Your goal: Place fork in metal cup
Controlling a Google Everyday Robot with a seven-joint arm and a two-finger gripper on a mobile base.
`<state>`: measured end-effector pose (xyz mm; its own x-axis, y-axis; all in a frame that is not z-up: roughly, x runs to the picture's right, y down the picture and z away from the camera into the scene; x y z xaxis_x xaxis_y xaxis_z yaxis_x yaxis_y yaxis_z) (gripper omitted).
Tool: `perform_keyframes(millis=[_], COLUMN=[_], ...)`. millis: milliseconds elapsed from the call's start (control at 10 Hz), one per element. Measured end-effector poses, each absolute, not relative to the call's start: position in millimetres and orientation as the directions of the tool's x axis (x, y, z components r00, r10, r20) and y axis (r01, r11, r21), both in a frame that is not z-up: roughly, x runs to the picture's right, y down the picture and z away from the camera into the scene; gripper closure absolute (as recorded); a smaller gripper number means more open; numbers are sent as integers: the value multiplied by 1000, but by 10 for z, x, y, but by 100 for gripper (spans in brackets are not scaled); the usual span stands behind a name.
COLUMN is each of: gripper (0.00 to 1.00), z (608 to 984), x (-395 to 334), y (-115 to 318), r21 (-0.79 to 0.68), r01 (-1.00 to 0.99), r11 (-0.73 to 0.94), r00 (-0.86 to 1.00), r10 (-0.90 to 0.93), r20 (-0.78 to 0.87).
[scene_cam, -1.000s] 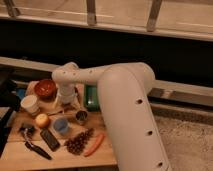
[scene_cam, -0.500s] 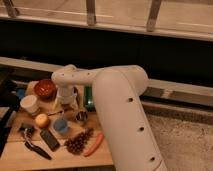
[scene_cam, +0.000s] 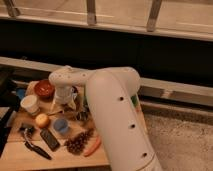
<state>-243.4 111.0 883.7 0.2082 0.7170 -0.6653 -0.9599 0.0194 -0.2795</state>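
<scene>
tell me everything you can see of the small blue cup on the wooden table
The small blue cup is short and round, plastic by its look, and stands upright on the wooden table, mouth up. A round yellow-orange fruit lies close at its picture-left, a flat black object just in front. The robot's open gripper hangs beyond it, not touching it.

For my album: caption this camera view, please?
Robot's gripper hangs over a cluttered wooden table, beside a red bowl.
</scene>
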Motion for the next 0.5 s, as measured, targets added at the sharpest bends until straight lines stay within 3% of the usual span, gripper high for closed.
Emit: perform_keyframes(millis=[300,500], gripper=[20,34], z=[8979,9081], x=[-2560,-2532], y=[1136,1150], r21=[-293,-291], r01=[-952,-951], r11=[87,101], r00=[263,272], r10=[721,721], r20=[-641,-638])
